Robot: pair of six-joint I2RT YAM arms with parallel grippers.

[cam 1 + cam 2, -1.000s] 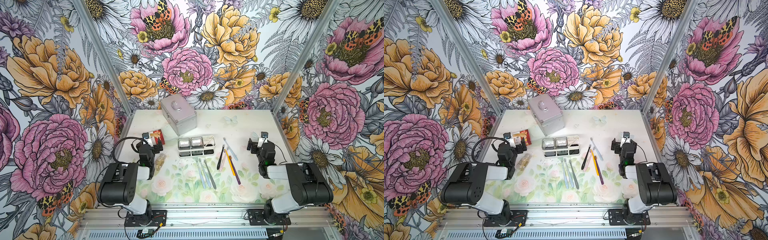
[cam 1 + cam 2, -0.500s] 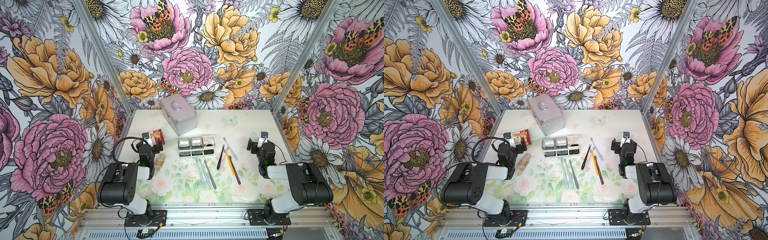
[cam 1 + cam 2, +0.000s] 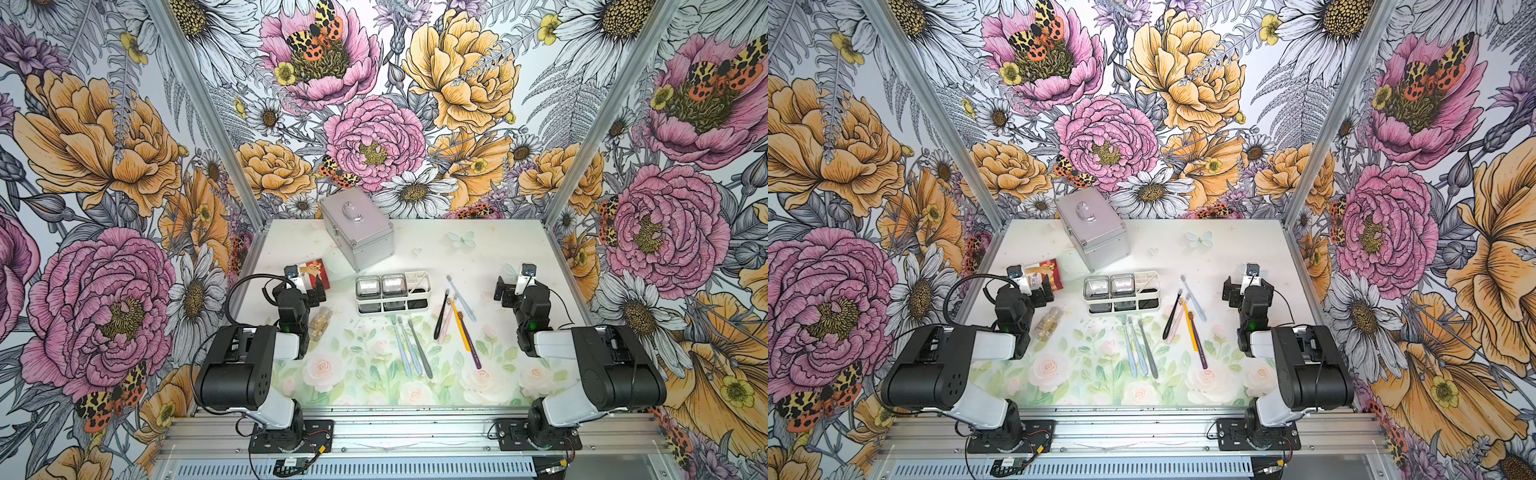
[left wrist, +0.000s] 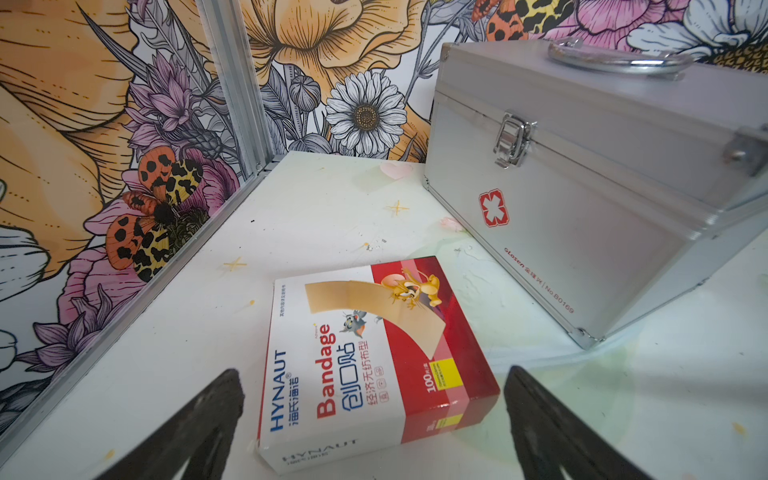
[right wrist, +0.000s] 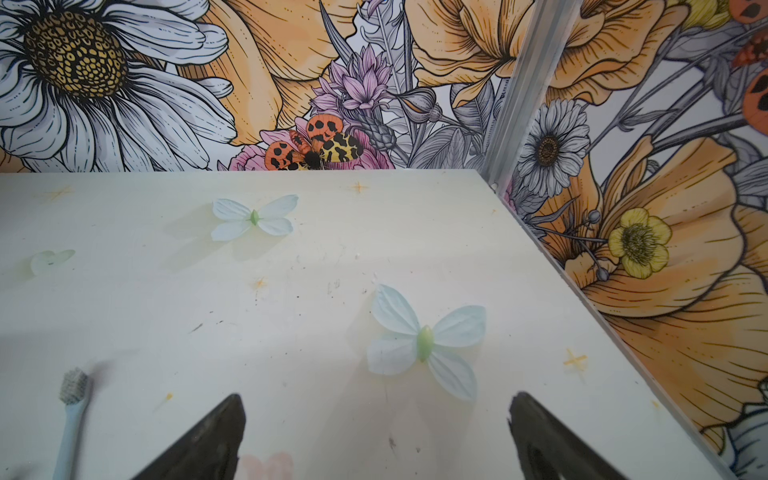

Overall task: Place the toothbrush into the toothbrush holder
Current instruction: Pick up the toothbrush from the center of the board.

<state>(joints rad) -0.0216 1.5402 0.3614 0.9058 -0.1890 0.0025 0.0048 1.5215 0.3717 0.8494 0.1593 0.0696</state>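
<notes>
Closed and latched at the back of the table [image 3: 490, 253], a silver metal case [image 3: 356, 235] with a red cross; near it, lying flat, a red-and-white bandage box [image 4: 374, 357]; nearer the front, a small bottle [image 3: 319, 325] on its side.

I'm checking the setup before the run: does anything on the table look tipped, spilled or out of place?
A small bottle lies on its side beside the left arm. The toothbrushes lie loose on the table, none in the toothbrush holder, which stands upright. Nothing looks spilled.
</notes>
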